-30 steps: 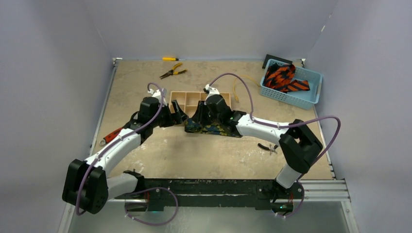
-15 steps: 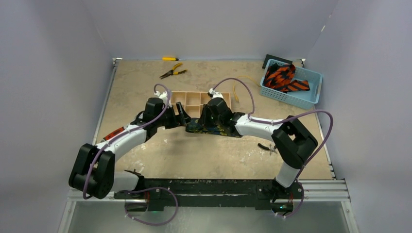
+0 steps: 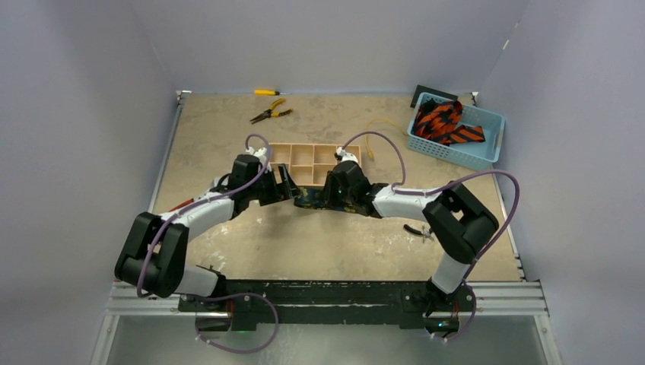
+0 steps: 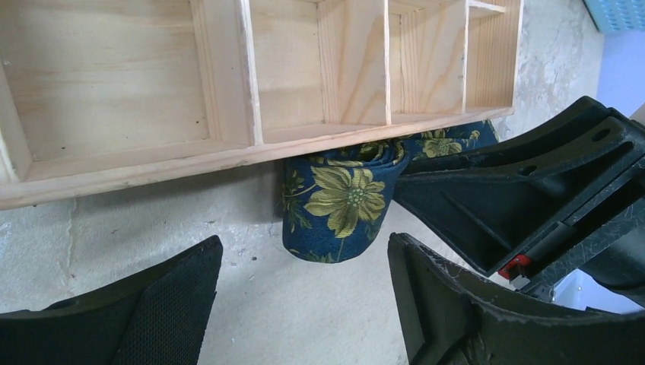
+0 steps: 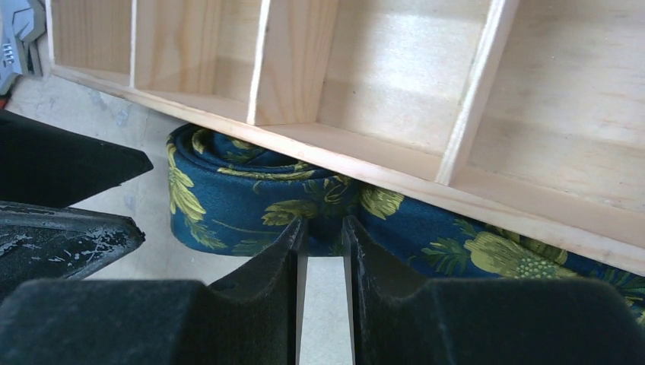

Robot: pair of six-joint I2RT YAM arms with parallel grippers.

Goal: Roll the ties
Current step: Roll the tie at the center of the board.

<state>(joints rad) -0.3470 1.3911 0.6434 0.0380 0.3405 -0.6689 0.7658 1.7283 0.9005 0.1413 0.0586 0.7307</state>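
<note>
A dark navy tie [image 4: 338,201] with yellow-green flowers lies partly rolled against the near wall of a wooden compartment tray [image 3: 304,156]. Its rolled end [image 5: 228,198] points left and the rest runs right along the tray wall. My right gripper [image 5: 323,224] is shut on the tie, pinching a fold at the roll's near edge. My left gripper [image 4: 304,251] is open, with the roll's end just beyond its fingertips and untouched. In the top view the left gripper [image 3: 287,185] and right gripper [image 3: 328,196] meet over the tie [image 3: 316,199]. Orange-red striped ties [image 3: 445,122] lie in a blue basket [image 3: 490,156].
Yellow-handled pliers [image 3: 270,112] and a yellow screwdriver [image 3: 266,92] lie at the back. A thin yellow cord [image 3: 370,141] runs right of the tray. A red-handled tool [image 3: 179,207] lies by the left arm, dark pliers [image 3: 418,230] by the right arm.
Both grippers have moved lower beside the tray, with the navy tie still against its near wall. The right fingers have closed a little tighter.
</note>
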